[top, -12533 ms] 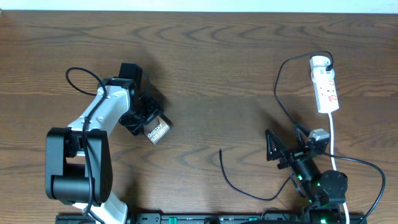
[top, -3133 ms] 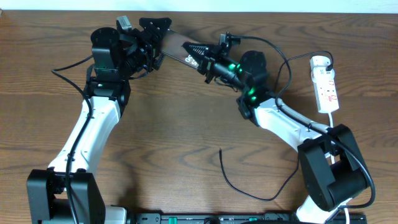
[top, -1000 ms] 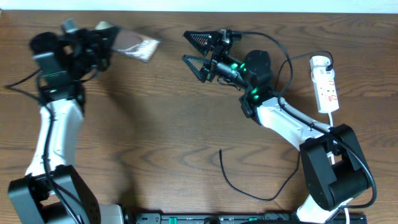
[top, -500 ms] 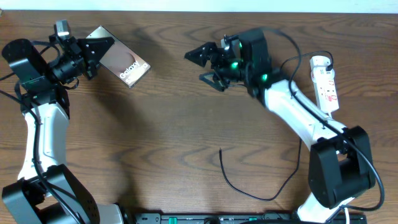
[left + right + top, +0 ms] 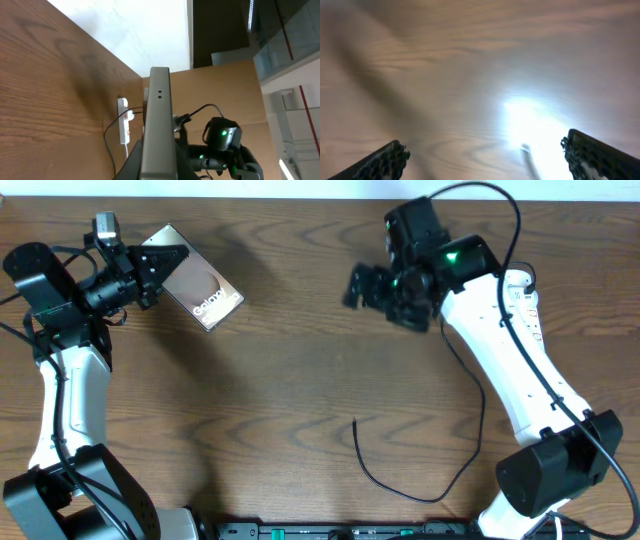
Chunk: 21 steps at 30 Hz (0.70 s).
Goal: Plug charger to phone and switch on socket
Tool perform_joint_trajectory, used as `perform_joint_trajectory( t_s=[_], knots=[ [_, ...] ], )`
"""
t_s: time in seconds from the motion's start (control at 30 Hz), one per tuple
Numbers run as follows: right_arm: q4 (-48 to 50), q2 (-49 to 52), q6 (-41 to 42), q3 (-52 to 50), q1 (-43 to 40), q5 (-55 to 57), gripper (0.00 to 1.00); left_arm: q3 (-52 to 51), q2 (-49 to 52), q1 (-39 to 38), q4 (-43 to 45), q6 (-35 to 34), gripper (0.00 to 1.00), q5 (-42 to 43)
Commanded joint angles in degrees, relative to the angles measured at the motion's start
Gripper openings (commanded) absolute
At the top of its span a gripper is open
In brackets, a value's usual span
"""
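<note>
The phone is clamped at its left end by the left gripper and is held over the far left of the desk, with its white lettering turned upward. In the left wrist view the phone is seen edge-on between the fingers, and the socket is glimpsed beyond it. The right gripper is caught blurred over the far middle of the desk. In its own wrist view the right gripper is spread wide, with nothing held between its fingertips. The socket is seen at the far right, partly covered by the right arm. The charger is seen lying loose at the near middle, well apart from both grippers.
</note>
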Motion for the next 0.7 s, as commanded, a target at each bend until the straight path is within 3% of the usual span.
perform_joint_trajectory(
  t_s=[0.0, 0.27, 0.67],
  knots=[
    [-3.9, -0.2, -3.0, -1.6, 3.4, 8.1, 0.99, 0.2, -0.5, 0.0, 0.7, 1.7, 0.07, 2.4],
    [-3.2, -0.2, 0.9, -13.0, 13.2, 10.9, 0.99, 0.2, -0.5, 0.0, 0.7, 2.7, 0.07, 3.3],
    [3.9, -0.2, 7.7, -30.1, 18.9, 7.1, 0.99, 0.2, -0.5, 0.0, 0.7, 5.2, 0.07, 4.3]
  ],
)
